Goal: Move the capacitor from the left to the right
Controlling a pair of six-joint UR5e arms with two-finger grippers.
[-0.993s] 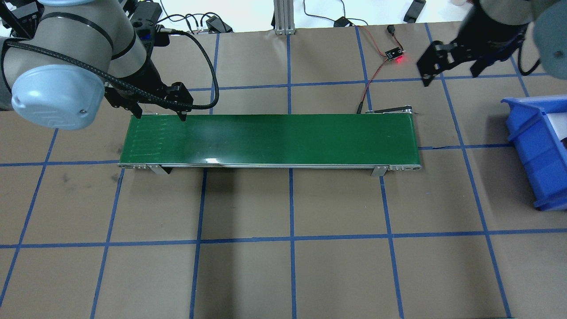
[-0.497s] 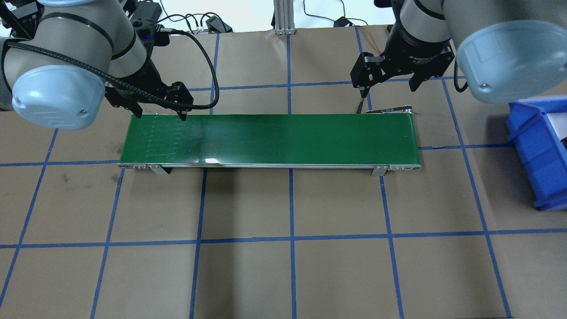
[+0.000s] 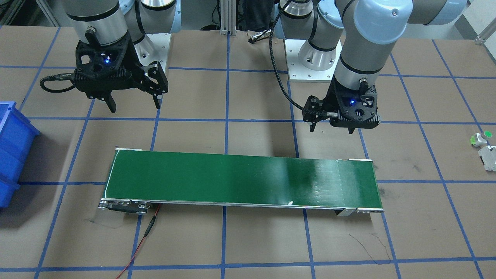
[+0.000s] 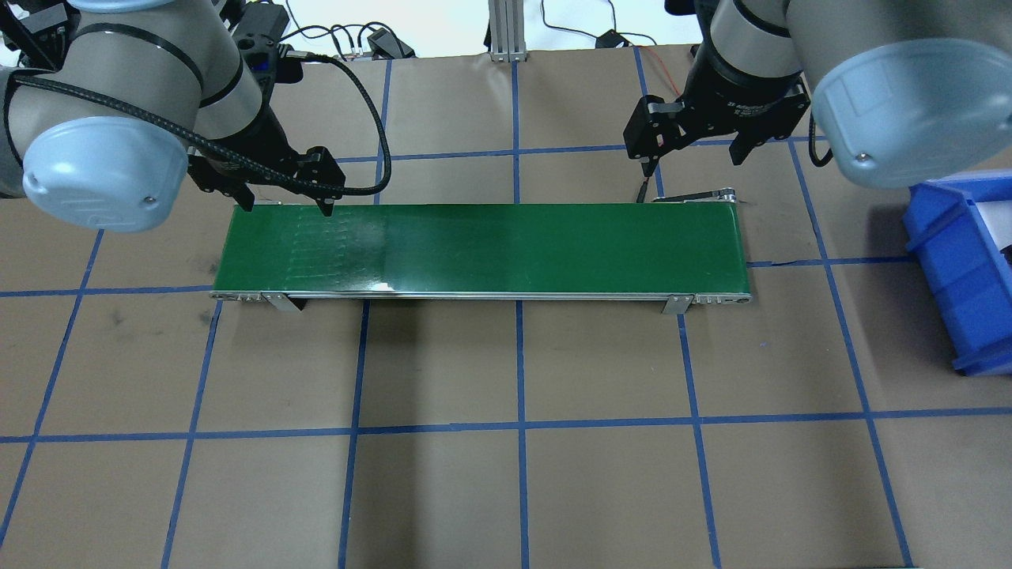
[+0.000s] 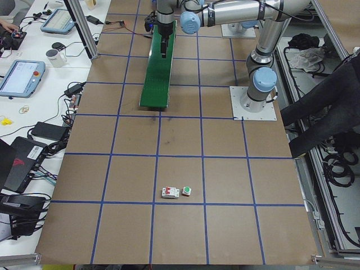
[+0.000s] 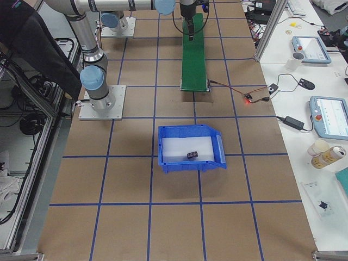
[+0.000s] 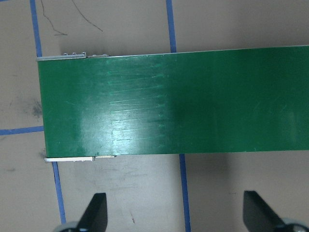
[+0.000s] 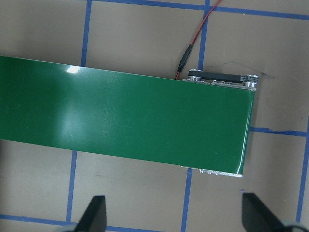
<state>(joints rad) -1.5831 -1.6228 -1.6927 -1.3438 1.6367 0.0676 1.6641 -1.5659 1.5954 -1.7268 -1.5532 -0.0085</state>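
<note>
Overhead looks down from behind the robot [image 3: 310, 54]; front faces it. Two end cameras sit far back. Close wrist cameras look straight down past left hand [image 7: 175, 210], right hand [image 8: 174, 209]. All share the green belt [image 4: 482, 249].

Small dark capacitor [image 6: 192, 155] lies inside blue bin [image 6: 190, 165]

One green belt [image 4: 490, 249], a left gripper [image 4: 286, 207] and a right gripper [image 4: 693, 164], one blue bin [image 6: 190, 165] holding one capacitor [image 6: 192, 155], and, at the front-facing view's three o'clock, one green-capped part [image 3: 480, 138] and one pale block [image 3: 489, 158].
</note>
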